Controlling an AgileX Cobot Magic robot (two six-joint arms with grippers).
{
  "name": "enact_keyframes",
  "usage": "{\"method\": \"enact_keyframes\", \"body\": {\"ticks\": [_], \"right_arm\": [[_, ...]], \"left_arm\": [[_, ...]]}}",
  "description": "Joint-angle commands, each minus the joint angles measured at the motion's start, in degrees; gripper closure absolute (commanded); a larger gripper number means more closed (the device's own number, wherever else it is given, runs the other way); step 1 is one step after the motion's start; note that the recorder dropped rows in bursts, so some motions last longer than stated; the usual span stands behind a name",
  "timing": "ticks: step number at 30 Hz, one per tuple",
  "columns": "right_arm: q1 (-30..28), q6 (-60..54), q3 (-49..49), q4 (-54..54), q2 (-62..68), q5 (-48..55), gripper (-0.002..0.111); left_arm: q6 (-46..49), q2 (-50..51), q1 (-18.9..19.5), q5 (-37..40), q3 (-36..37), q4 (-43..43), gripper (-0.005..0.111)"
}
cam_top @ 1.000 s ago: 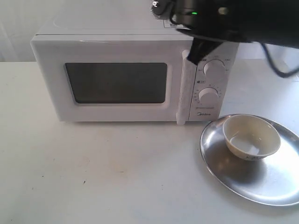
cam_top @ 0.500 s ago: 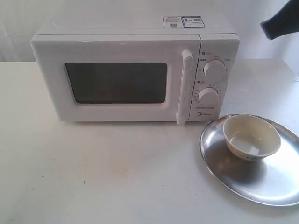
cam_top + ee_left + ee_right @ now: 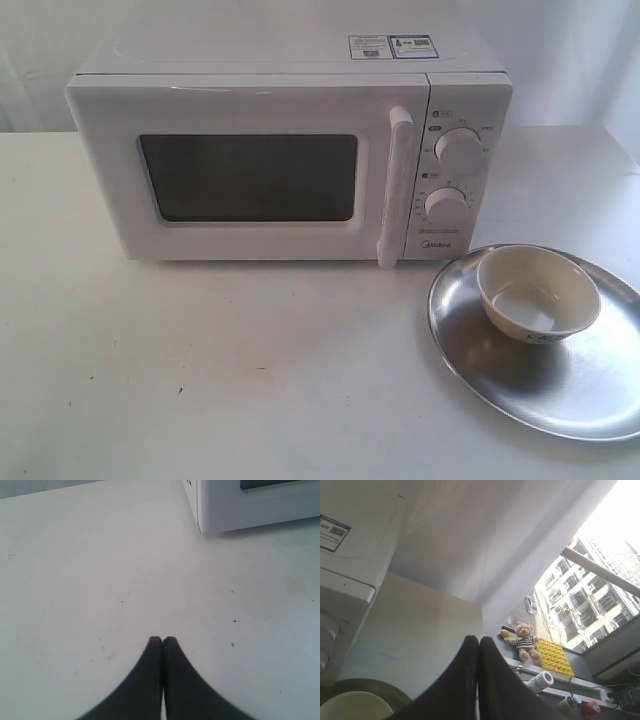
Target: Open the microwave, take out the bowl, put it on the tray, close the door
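Exterior view: the bowl [image 3: 538, 295] is seen in the tray [image 3: 590, 400] beside the microwave [image 3: 280, 100], its door [image 3: 250, 240] shut. The left gripper [image 3: 162, 641] and right gripper [image 3: 479, 641] are clenched empty. The bowl could be knocked if the right arm were swung low.

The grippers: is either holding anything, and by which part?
Nothing is held. The left gripper and right gripper are both shut empty; the bowl sits free on the tray.

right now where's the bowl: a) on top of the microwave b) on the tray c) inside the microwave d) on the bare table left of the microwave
b: the bowl sits upright on the tray, on the table in front of the microwave, whose door is closed.
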Motion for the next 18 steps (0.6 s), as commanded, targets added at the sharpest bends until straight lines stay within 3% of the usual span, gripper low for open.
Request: {"method": "enact_keyframes", "body": {"ticks": [1, 9, 18], "right_arm": [[-4.4, 0.4, 0.3, 3.4, -5.1, -5.9, 0.108], [-18.7, 0.4, 1.4, 5.9, -22.5, -16.1, 0.108], [-19.7, 0.4, 1.4, 5.3, -43.2, -15.5, 0.108]], "left_arm": [[-0.2, -0.1, -0.2, 0.0, -0.1, -0.4, 0.107], [-0.2, -0.1, -0.2, 0.0, -0.1, -0.4, 0.107], [-0.2, -0.1, -0.2, 0.0, -0.1, -0.4, 0.107]]}}
